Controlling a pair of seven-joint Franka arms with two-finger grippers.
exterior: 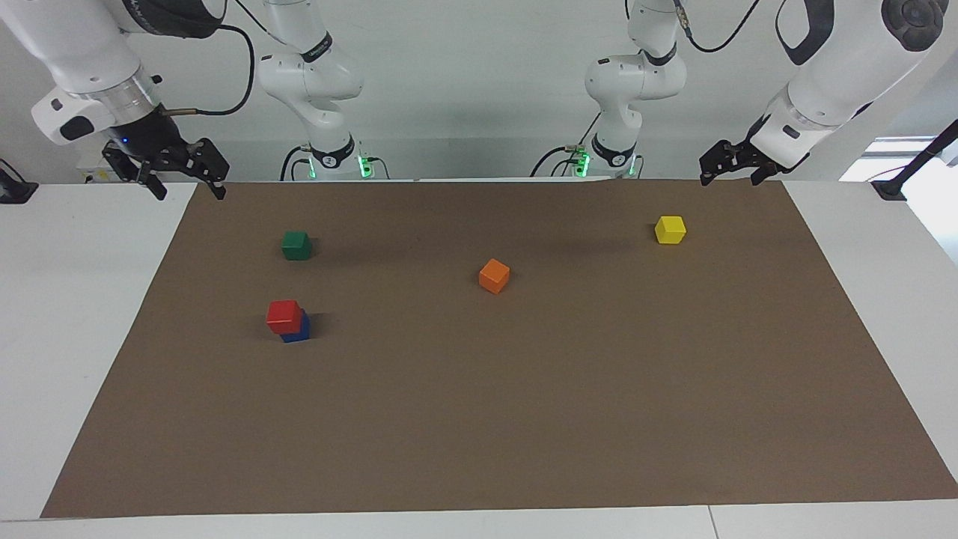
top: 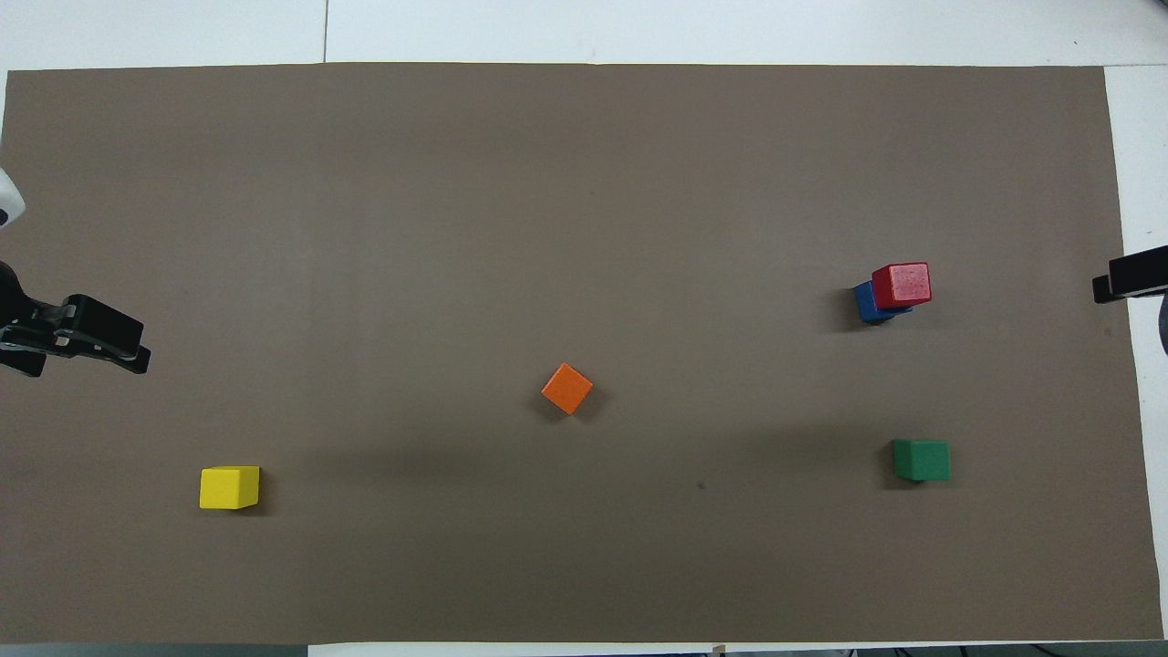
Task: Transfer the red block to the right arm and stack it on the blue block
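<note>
Red block (exterior: 284, 316): upright on blue block (exterior: 298, 331), slightly offset. Right gripper (exterior: 184, 178): spread, empty, over mat's right edge. Left gripper (exterior: 731, 166): spread, empty.

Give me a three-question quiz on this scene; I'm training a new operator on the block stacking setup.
1. True or false: the red block rests on the blue block.
2. Which single block lies nearest the stack: A orange block, B green block, C yellow block?
3. Does the right hand or the left hand hold a block?

Key: 1 true, though the red sits offset rather than square. 2 B. 3 Neither; both hang up in the air near opposite ends of the mat.
</note>
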